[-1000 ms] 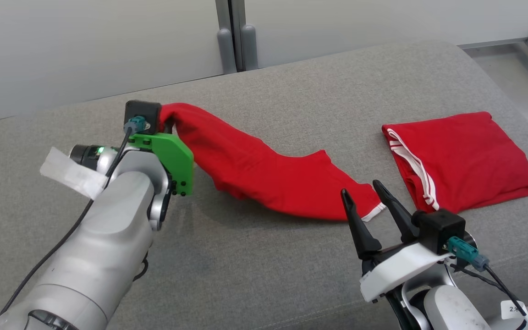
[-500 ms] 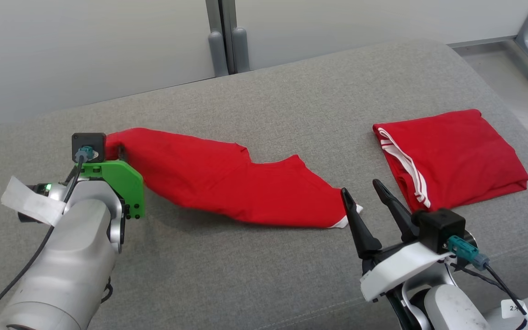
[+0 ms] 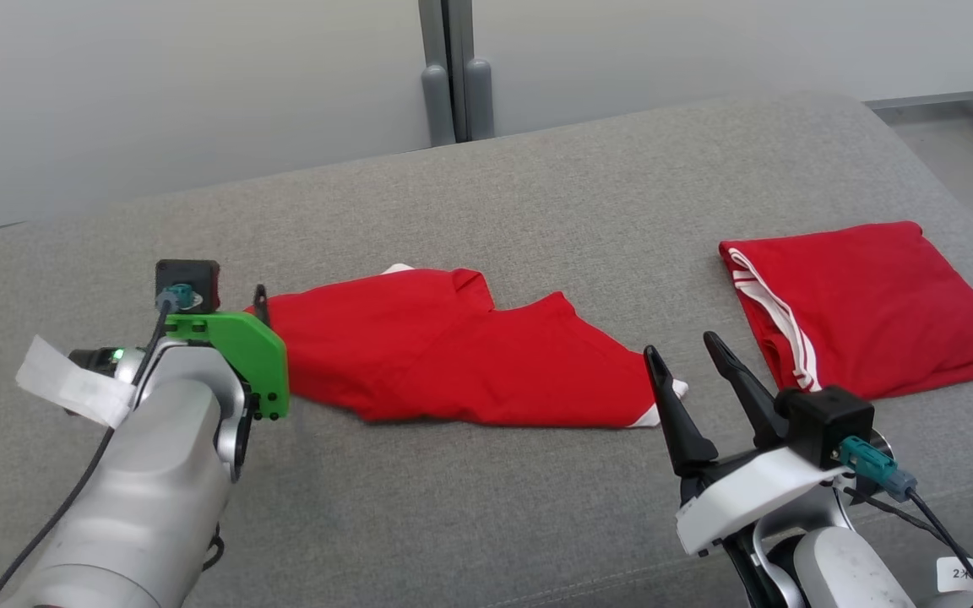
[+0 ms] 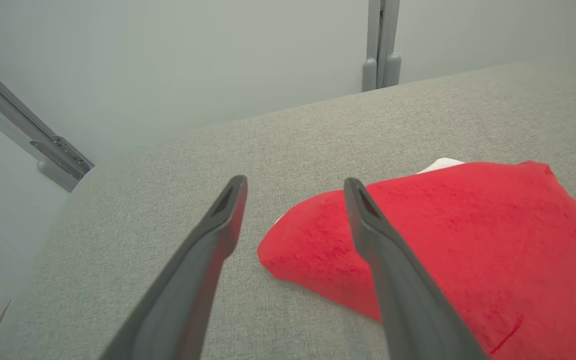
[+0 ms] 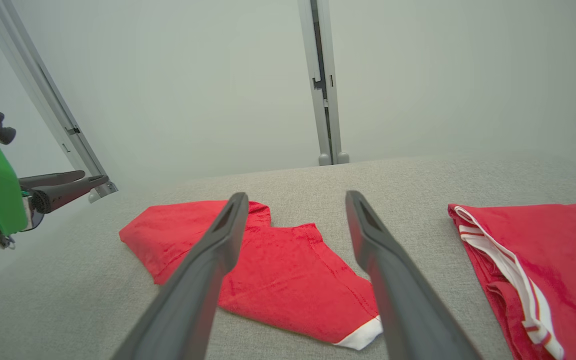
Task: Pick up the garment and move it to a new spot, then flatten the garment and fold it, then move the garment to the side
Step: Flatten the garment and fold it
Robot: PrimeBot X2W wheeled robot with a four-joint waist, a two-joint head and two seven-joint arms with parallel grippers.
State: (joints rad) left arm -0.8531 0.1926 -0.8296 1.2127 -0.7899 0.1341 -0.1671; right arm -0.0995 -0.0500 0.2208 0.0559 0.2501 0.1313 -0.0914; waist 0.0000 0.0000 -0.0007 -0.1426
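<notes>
Red garment (image 3: 453, 363), end just beside the spread left claw (image 4: 294, 182)

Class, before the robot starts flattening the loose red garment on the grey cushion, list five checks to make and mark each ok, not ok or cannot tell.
1. Left gripper: jaws open, gripping nothing: ok.
2. Right gripper: jaws open, empty: ok.
3. Loose garment lies flat: not ok, bunched.
4. Loose garment apart from the folded garment: ok.
5. Parts tucked underneath: cannot tell.
</notes>
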